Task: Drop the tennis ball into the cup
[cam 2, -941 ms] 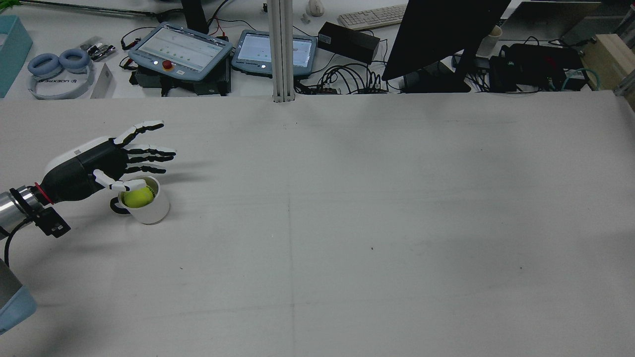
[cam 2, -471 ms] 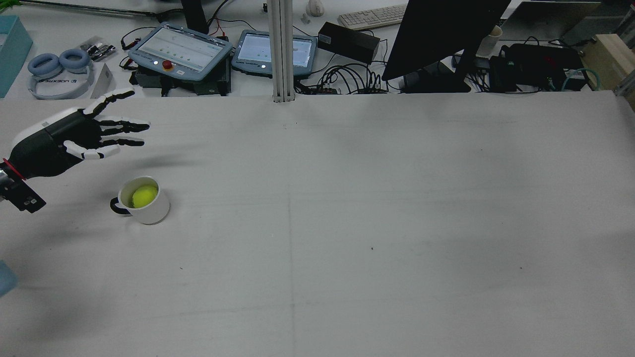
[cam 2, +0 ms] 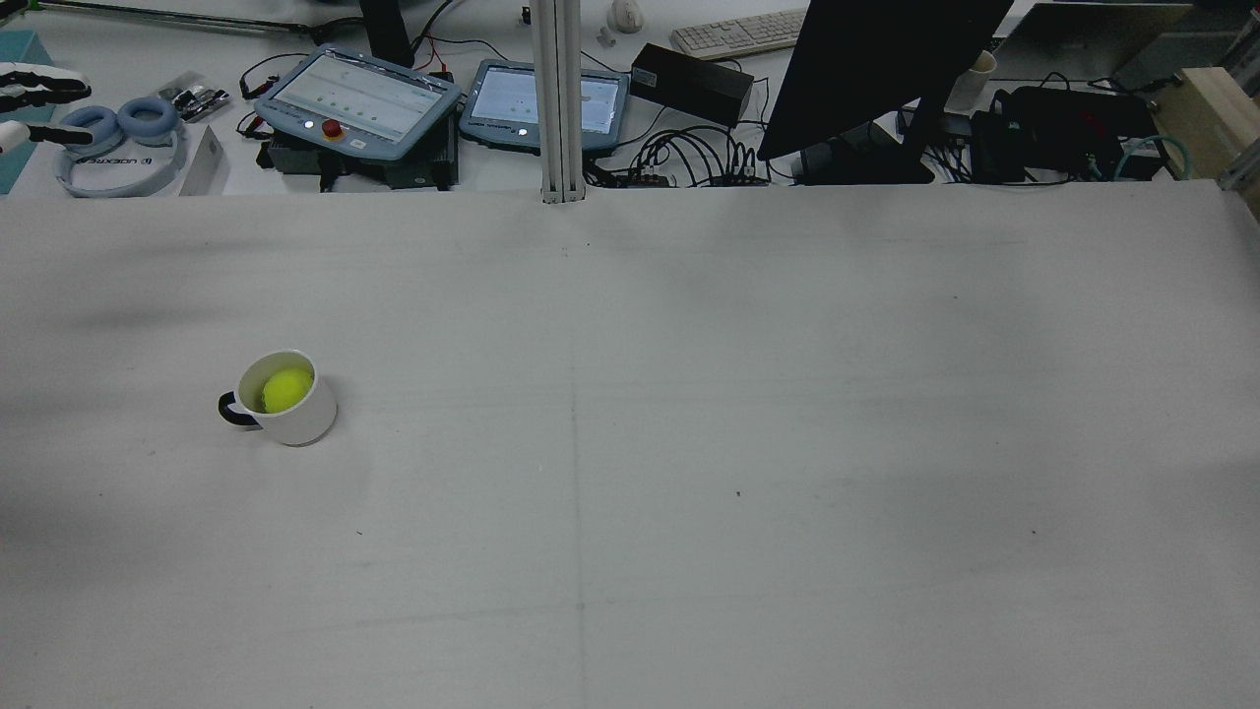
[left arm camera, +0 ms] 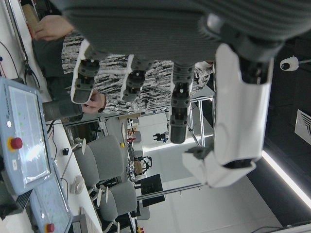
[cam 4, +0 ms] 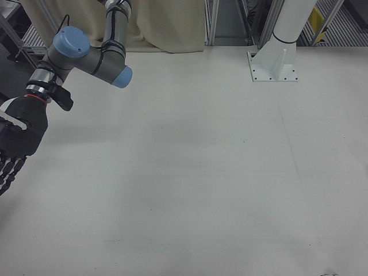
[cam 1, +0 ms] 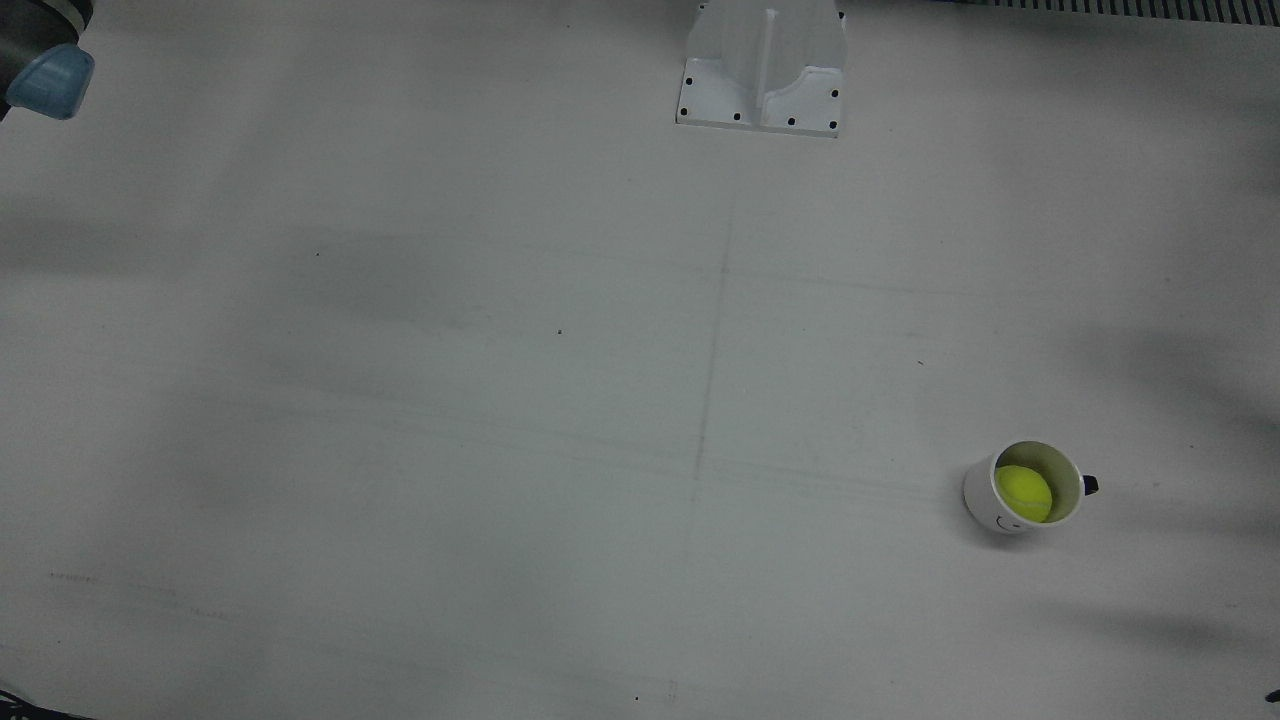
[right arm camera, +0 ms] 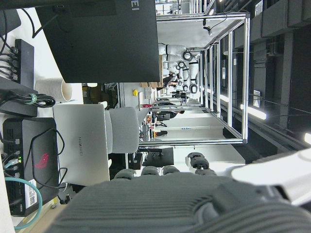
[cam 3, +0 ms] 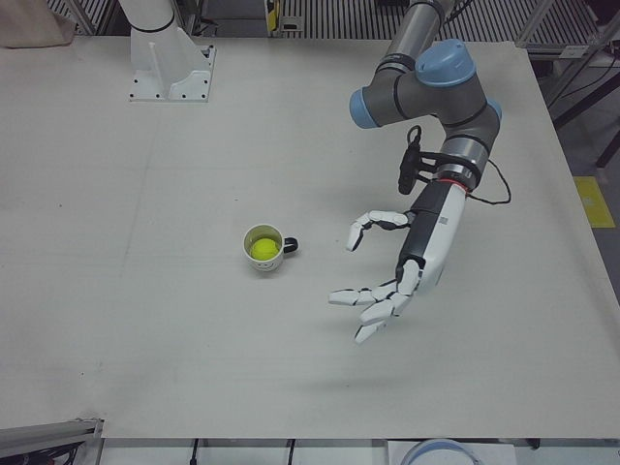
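Observation:
A yellow tennis ball (cam 2: 286, 390) lies inside a white cup (cam 2: 300, 418) with a dark handle, upright on the left half of the table. The cup (cam 1: 1000, 510) and ball (cam 1: 1022, 493) also show in the front view, and the cup (cam 3: 268, 263) and ball (cam 3: 262, 249) in the left-front view. My left hand (cam 3: 397, 276) is open and empty, fingers spread, raised above the table well off to the side of the cup. Only its fingertips (cam 2: 39, 84) show at the rear view's top left edge. My right hand (cam 4: 14, 144) is open and empty over the right side of the table.
A white arm pedestal (cam 1: 762, 70) stands at the table's robot side. Beyond the far table edge in the rear view are teach pendants (cam 2: 359, 98), headphones (cam 2: 118, 138), cables and a dark monitor (cam 2: 876, 69).
My left hand has risen from just over the cup and moved up and left, almost out of the rear view. The ball stays in the cup, which has not moved.

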Robot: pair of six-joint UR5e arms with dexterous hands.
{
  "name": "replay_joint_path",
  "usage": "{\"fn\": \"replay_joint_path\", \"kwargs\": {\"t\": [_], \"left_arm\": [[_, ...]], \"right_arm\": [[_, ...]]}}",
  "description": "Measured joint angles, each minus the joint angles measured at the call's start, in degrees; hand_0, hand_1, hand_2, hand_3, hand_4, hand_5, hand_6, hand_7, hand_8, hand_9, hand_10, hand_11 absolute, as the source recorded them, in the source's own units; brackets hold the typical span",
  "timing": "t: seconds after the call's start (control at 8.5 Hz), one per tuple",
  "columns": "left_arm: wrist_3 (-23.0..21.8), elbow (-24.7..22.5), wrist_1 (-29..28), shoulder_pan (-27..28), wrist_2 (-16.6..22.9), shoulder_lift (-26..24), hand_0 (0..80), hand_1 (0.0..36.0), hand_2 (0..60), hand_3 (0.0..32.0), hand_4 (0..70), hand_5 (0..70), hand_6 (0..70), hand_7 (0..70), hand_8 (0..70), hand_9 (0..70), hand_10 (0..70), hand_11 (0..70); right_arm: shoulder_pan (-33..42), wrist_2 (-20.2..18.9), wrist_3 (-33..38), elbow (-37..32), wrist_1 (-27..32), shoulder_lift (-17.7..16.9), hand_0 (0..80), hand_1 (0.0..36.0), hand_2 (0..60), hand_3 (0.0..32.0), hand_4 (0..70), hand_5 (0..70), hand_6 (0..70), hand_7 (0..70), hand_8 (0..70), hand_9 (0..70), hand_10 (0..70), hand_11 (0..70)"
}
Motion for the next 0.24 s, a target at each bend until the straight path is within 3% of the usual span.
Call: {"fn": "replay_joint_path", "kwargs": {"t": [0.12, 0.24], "left_arm": [[-0.03, 1.01, 1.10, -2.80, 0.56, -0.61, 74.4, 36.0, 44.2, 27.4, 5.4, 20.6, 39.9, 19.1, 21.0, 8.3, 12.5, 21.2], [-0.04, 1.79, 1.79, -4.45, 0.84, -0.89, 78.8, 36.0, 39.7, 26.8, 6.2, 15.6, 12.8, 24.7, 15.6, 9.5, 12.2, 20.8]], "right_arm": [[0.00, 0.00, 0.00, -0.01, 0.01, 0.00, 0.0, 0.0, 0.0, 0.0, 0.0, 0.0, 0.0, 0.0, 0.0, 0.0, 0.0, 0.0], [0.00, 0.00, 0.00, -0.01, 0.01, 0.00, 0.0, 0.0, 0.0, 0.0, 0.0, 0.0, 0.0, 0.0, 0.0, 0.0, 0.0, 0.0]]}}
